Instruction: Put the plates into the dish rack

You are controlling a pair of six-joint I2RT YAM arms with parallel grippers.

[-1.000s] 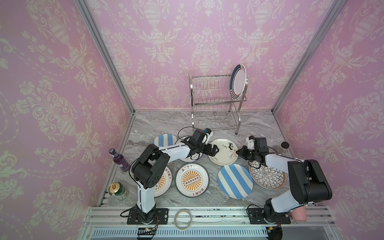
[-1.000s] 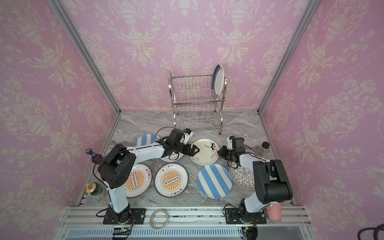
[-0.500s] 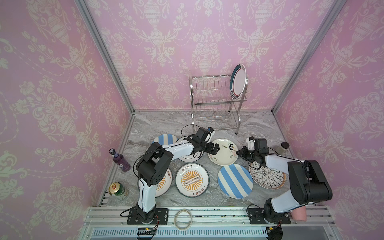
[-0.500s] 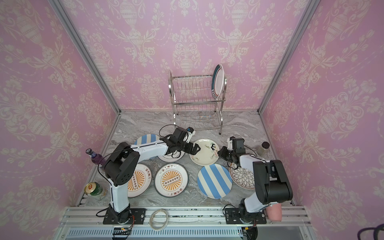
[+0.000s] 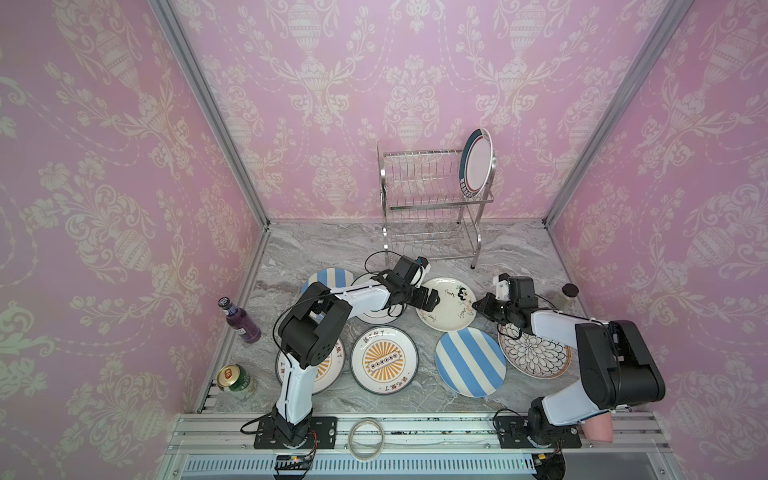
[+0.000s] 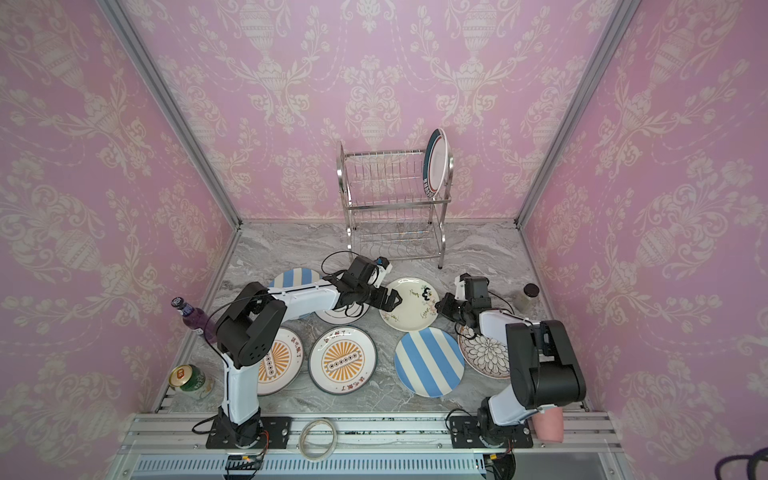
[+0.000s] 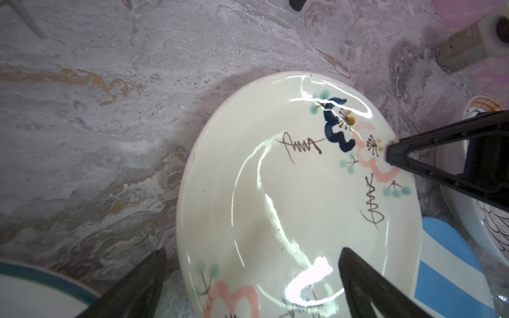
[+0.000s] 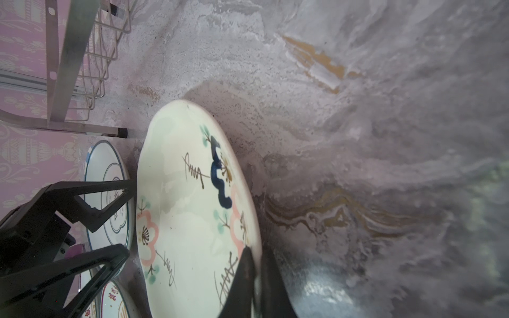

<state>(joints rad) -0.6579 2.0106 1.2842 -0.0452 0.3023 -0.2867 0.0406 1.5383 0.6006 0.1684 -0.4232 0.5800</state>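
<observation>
Pinching the nearest rim of the cream plate (image 8: 192,220), the right gripper (image 8: 256,256) is clamped on the ceramic, its forearm stretched low over the petal-patterned plate (image 5: 534,353) behind it. Across the cream plate, the left gripper (image 5: 433,301) sits spread wide astride the opposite rim. Beyond both stands the dish rack (image 5: 428,208), with a teal-rimmed plate (image 5: 477,162) upright at one end of its top tier.

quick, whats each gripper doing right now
left gripper: open, straddling the cream plate at its rim, holding nothing
right gripper: closed on the cream plate's opposite rim
</observation>
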